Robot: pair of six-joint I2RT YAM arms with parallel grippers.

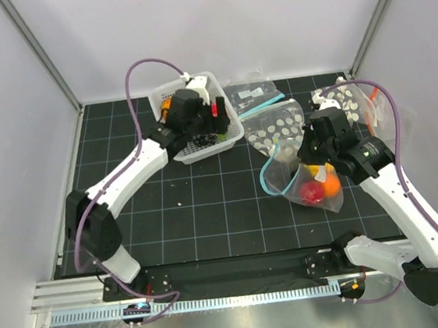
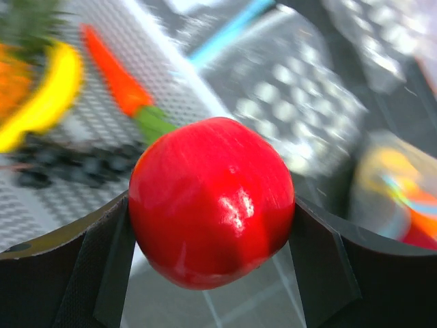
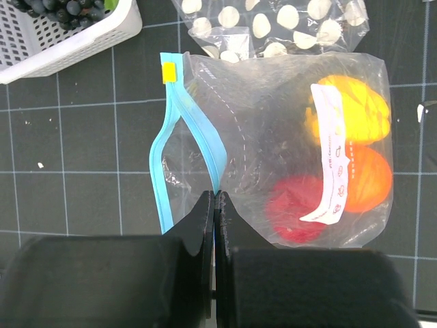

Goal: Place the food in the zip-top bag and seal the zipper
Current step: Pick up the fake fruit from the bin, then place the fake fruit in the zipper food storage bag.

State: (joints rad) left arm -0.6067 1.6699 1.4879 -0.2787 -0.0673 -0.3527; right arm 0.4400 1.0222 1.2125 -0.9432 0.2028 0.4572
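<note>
My left gripper [image 2: 212, 225] is shut on a red apple [image 2: 212, 201] and holds it above the white basket [image 1: 228, 136] at the back. My right gripper [image 3: 216, 198] is shut on the upper lip of the teal-blue zipper [image 3: 198, 126] of the clear zip-top bag [image 3: 273, 102]; the mouth gapes open to the left. Inside the bag lie a red apple [image 3: 293, 208], an orange [image 3: 372, 179] and a yellow lemon-like piece [image 3: 358, 102]. In the top view the bag [image 1: 316, 189] lies right of centre under my right gripper [image 1: 306, 155].
The white basket holds a banana [image 2: 41, 102], a carrot [image 2: 116, 78], dark grapes [image 2: 61, 167] and a pineapple [image 2: 13, 75]. Clear bags with white dots [image 1: 278, 126] and a small printed bag [image 1: 252, 94] lie behind the zip-top bag.
</note>
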